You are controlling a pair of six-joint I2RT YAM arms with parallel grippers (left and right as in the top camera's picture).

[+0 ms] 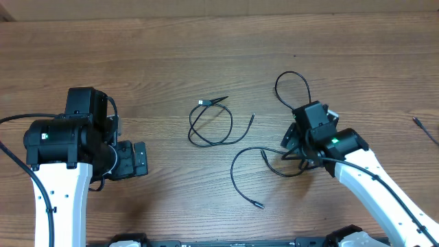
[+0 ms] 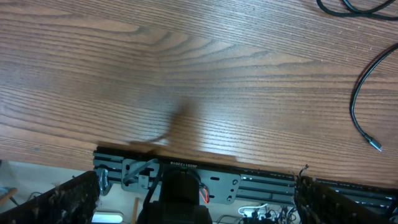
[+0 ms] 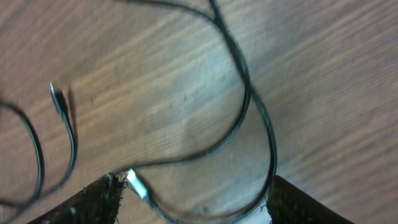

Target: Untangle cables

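One cable (image 1: 231,125) lies coiled in a loose loop at the middle of the worktop (image 1: 206,41), apart from the others; a second, longer cable (image 1: 233,177) starts at a plug end on the near side, curves right under the right gripper (image 1: 293,147) and rises into a loop on its far side; a third cable (image 1: 425,129) shows only as a short end at the right edge. The right gripper is released, with strands lying loose on the wood between its spread fingers and nothing clamped; the left gripper (image 1: 132,159) is wide apart and empty, well left of every cable. A strand could snag on a finger as the right gripper lifts and drag the cable back over itself; closing here could pinch two strands together. The right arm reaches in from the near right, wrist bent low over the worktop; the left arm sits folded at the left, its gripper pointing down above bare wood.
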